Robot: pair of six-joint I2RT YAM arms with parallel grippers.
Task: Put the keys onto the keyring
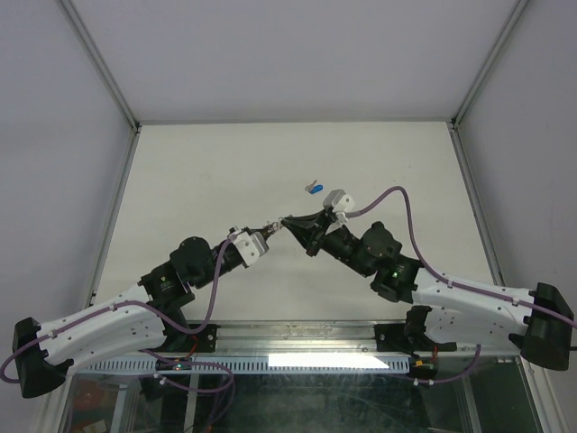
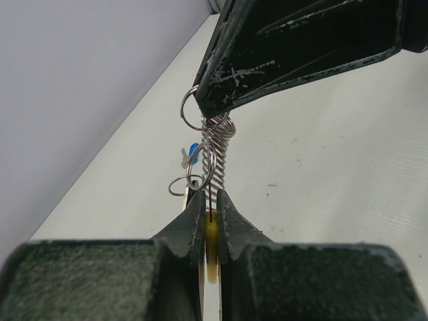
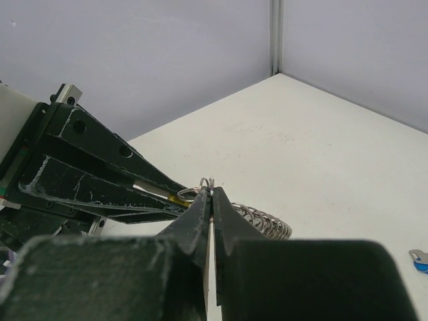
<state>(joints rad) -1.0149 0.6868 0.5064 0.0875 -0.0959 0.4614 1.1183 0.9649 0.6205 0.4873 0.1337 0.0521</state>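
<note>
The keyring is a silver wire coil with a yellow segment, held up between both grippers above the table. My left gripper is shut on the yellow segment. My right gripper is shut on a thin wire loop at the coil's other end, and the coil curves away beside it. In the top view the left gripper and right gripper meet tip to tip at mid-table. A blue-headed key lies on the table just beyond them, also showing as the key at the right wrist view's edge.
The white table is walled by pale panels with metal posts at the back corners. A second small wire loop hangs by the left fingertips. The right arm's purple cable arcs above its wrist.
</note>
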